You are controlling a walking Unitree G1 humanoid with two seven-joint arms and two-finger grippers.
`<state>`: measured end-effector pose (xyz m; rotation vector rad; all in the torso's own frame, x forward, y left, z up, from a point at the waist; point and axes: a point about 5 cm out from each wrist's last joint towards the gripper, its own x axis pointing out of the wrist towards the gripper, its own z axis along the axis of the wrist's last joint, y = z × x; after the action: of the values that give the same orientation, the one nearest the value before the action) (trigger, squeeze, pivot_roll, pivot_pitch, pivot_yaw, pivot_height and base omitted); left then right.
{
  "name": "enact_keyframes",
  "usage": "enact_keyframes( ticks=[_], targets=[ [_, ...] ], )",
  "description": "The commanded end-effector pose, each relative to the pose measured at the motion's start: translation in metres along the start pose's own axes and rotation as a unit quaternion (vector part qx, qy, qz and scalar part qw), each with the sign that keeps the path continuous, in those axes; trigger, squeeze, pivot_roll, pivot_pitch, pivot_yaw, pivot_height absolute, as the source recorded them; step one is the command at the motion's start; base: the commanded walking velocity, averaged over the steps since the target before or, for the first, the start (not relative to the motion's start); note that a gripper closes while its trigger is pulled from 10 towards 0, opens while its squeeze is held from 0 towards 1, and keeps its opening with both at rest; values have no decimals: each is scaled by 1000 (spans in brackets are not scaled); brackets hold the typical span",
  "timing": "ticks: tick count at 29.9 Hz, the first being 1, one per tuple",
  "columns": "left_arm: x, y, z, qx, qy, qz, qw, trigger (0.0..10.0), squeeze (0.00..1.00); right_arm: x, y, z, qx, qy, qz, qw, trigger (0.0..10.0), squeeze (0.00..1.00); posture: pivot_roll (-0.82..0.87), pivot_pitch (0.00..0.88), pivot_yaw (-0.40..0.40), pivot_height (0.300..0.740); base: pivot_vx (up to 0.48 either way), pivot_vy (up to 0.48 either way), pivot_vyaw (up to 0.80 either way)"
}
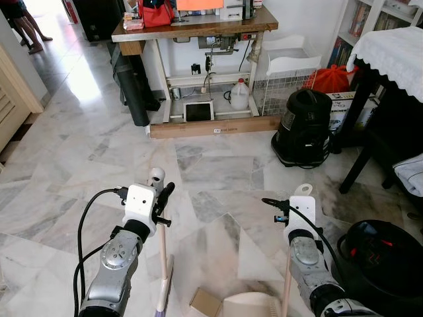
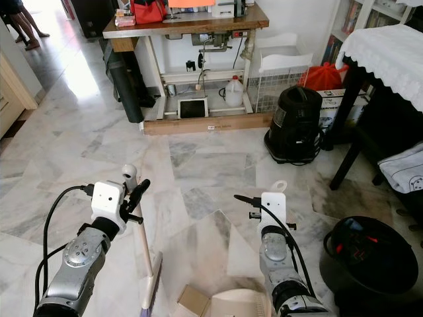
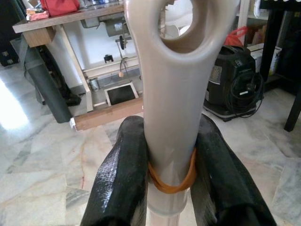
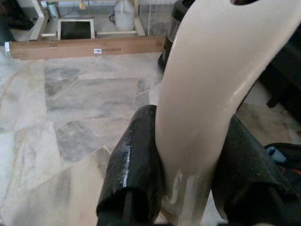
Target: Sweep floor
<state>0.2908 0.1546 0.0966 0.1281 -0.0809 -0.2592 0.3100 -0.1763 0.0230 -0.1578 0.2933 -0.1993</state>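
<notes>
**Robot holds broom and dustpan over a marble floor**

While both silver arms reach forward from the bottom of the frame, each gripper is closed around a handle. The left gripper (image 3: 171, 160), at lower left, has its two black fingers (image 3: 120, 174) pressed against either side of the broom handle (image 3: 171, 94), a grey plastic grip with a hanging hole at its top and an orange rubber band around it. The thin broom pole runs down to the broom head (image 2: 151, 290) on the floor, at the bottom centre. The right gripper (image 4: 188, 160), at lower right, is clamped the same way on the pale dustpan handle (image 4: 221, 70). The dustpan (image 2: 234, 305) rests at the bottom edge, with a small piece of cardboard (image 2: 193, 300) on the tiles just beside its left edge, between it and the broom head.

Across the upper frame stand a sewing table (image 1: 192, 30), a black vacuum cleaner (image 1: 304, 129) at centre right and a dark bin (image 1: 386, 264) at lower right.

Risks, as a judgement: the smooth handles could twist in the two-finger grips, and a hard stroke could flick the light cardboard past the pan. A wide swing at right could knock the bin.
</notes>
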Motion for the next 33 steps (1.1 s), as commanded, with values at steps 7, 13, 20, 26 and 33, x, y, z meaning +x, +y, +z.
enact_keyframes(
  ticks=[7, 13, 20, 26, 33],
  targets=[
    [1, 0, 3, 2, -2, -8, 1000, 10000, 0, -3, 0, -22, 21, 104, 1, 994, 10000, 0, 116, 45, 71, 740, 0, 0, 0],
    [1, -2, 3, -1, 0, -12, 1000, 10000, 0, 2, 1, -16, 23, 123, 16, 992, 10000, 0, 113, 46, 71, 740, 0, 0, 0],
    [2, -3, 3, -3, 1, -15, 1000, 10000, 0, 8, 5, -5, 20, 129, 30, 991, 10000, 0, 110, 45, 69, 740, 0, 0, 0],
    [2, -2, 4, -2, -2, -10, 1000, 10000, 0, 15, 4, 18, 34, 69, 18, 997, 10000, 0, 114, 47, 67, 740, 0, 0, 0],
    [1, 1, 6, -2, -13, 0, 1000, 10000, 0, 22, -14, 58, 19, -46, -39, 998, 10000, 0, 113, 47, 65, 740, 0, 0, 0]
  ],
)
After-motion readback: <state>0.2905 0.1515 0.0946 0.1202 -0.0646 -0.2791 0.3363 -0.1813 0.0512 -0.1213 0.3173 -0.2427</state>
